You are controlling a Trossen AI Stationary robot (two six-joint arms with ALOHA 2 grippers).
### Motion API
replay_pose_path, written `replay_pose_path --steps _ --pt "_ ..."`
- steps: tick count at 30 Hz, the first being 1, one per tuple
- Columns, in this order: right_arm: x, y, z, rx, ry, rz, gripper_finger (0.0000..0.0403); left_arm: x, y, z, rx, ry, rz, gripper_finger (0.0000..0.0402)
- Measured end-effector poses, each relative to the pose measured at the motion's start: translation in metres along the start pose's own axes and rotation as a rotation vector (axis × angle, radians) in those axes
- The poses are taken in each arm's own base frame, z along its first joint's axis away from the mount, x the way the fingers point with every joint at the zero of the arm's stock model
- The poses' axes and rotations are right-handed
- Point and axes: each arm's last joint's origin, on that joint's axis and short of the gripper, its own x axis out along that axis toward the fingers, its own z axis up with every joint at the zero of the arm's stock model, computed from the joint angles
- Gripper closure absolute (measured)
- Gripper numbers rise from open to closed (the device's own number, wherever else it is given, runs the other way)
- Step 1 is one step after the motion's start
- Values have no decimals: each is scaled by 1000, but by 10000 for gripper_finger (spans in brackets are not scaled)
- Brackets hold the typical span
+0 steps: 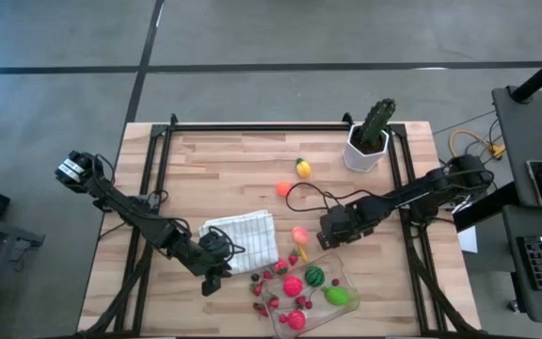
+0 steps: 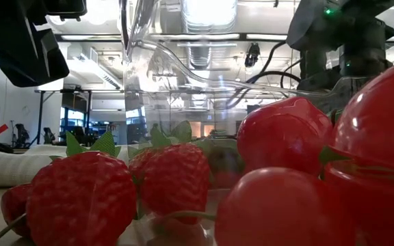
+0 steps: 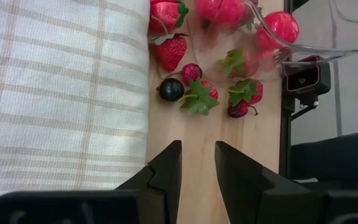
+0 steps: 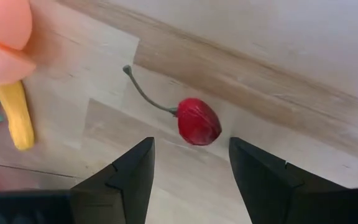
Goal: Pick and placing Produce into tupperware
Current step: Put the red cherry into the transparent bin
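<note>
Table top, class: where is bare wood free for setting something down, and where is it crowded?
Free: the wood behind the checked cloth, left of the cactus pot. Crowded: between the cloth and the tupperware, where berries lie scattered.

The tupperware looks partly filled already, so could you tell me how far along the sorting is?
Partly done: the tupperware holds several pieces. In hand: the right gripper, open and empty, frames a cherry on the table. Left: strawberries beside the cloth and a yellow piece farther off. The left gripper waits shut.
</note>
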Motion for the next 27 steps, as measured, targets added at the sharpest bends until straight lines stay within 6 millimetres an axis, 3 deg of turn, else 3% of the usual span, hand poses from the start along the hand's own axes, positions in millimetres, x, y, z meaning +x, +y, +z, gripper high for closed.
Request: replay_pose_path --steps 13,27 --pt "0 -1 3 -24 -59 -12 209 0 1 -1 1 3 4 320" --pt "0 0 5 -67 -114 -14 275 0 1 -1 1 4 4 320"
